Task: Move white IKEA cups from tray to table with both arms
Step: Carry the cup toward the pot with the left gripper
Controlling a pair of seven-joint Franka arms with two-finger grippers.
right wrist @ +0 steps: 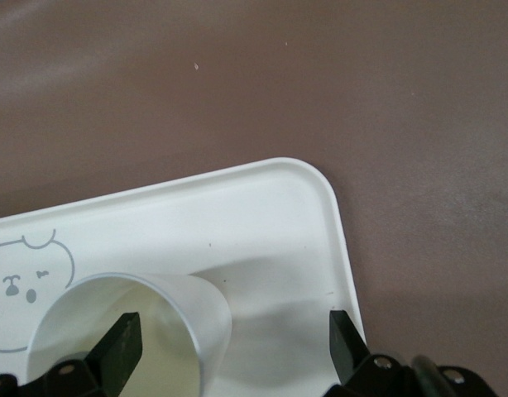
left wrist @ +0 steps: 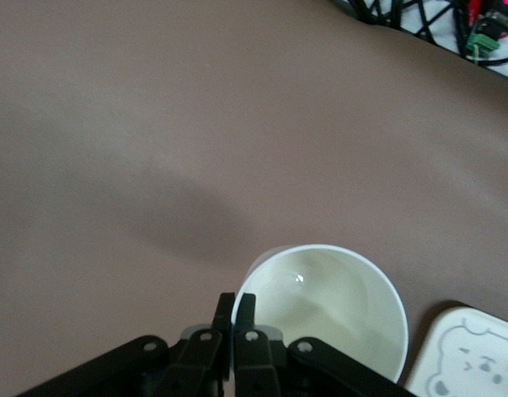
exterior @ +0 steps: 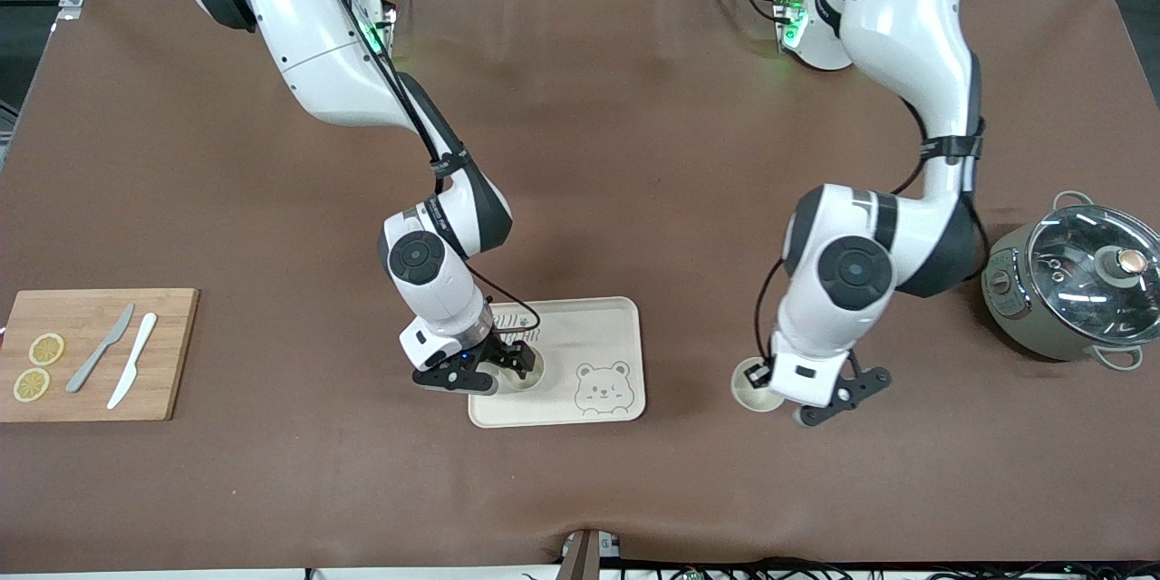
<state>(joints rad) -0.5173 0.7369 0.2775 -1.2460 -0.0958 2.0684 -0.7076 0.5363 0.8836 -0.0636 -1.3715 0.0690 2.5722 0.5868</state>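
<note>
One white cup (exterior: pixel 526 369) stands on the cream bear tray (exterior: pixel 589 326), at the tray's end toward the right arm. My right gripper (exterior: pixel 507 364) is open there. In the right wrist view (right wrist: pixel 233 339) one finger (right wrist: pixel 122 346) sits inside this cup (right wrist: pixel 179 302) and the other is outside over the tray (right wrist: pixel 262 207). The second white cup (exterior: pixel 755 391) is beside the tray, toward the left arm's end. My left gripper (exterior: pixel 781 391) is shut on its rim. The left wrist view shows the fingers (left wrist: pixel 246 310) pinching the wall of the cup (left wrist: pixel 337 306).
A steel pot with glass lid (exterior: pixel 1078 281) stands toward the left arm's end. A wooden board (exterior: pixel 172 353) with two lemon slices and two knives lies at the right arm's end. The tray's corner (left wrist: pixel 473 356) shows in the left wrist view.
</note>
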